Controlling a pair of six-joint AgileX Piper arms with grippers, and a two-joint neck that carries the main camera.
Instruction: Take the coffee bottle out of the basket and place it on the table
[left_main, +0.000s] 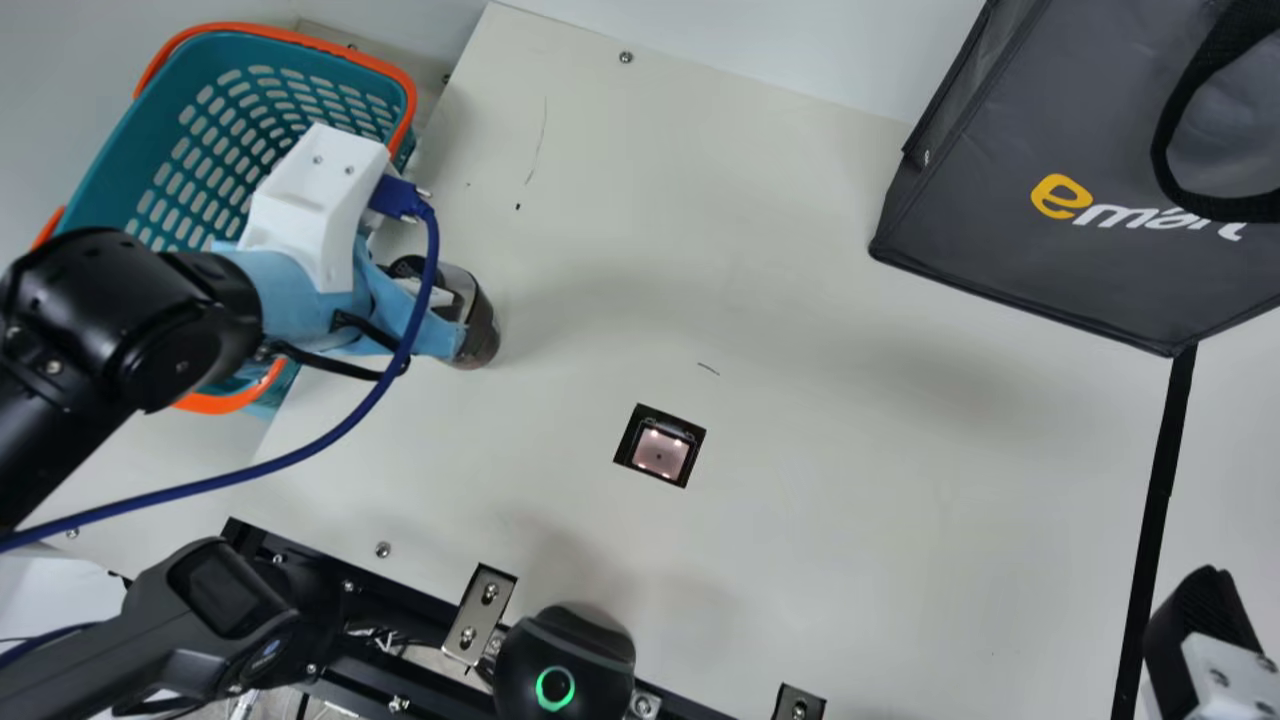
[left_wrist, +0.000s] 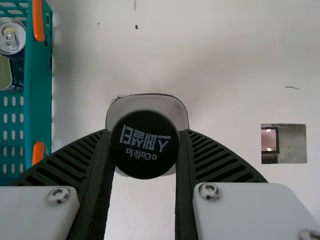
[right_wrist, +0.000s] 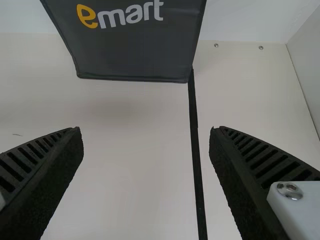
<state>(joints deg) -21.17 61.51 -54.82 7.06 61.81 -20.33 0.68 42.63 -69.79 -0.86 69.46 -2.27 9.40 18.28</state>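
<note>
right tool (right_wrist: 145, 131): at the main view's lower right, fingers parted and holding nothing; likely spare, since one arm suffices.
left tool (left_wrist: 145, 133): at mid-left, closed round the bottle from two sides, probably so the base can land first.
coffee bottle (left_main: 480, 325): outside the basket, over the bench (left_main: 800, 450); contact with it unclear, cap towards the wrist camera.
basket (left_main: 150, 125): upper left, beside the bench, presumably for a short carry.
dark bag (left_main: 1000, 240): upper right, well apart, leaving room for placing.

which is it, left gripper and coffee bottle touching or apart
Touching: left wrist view shows the left gripper closed on the coffee bottle from both sides.
</note>
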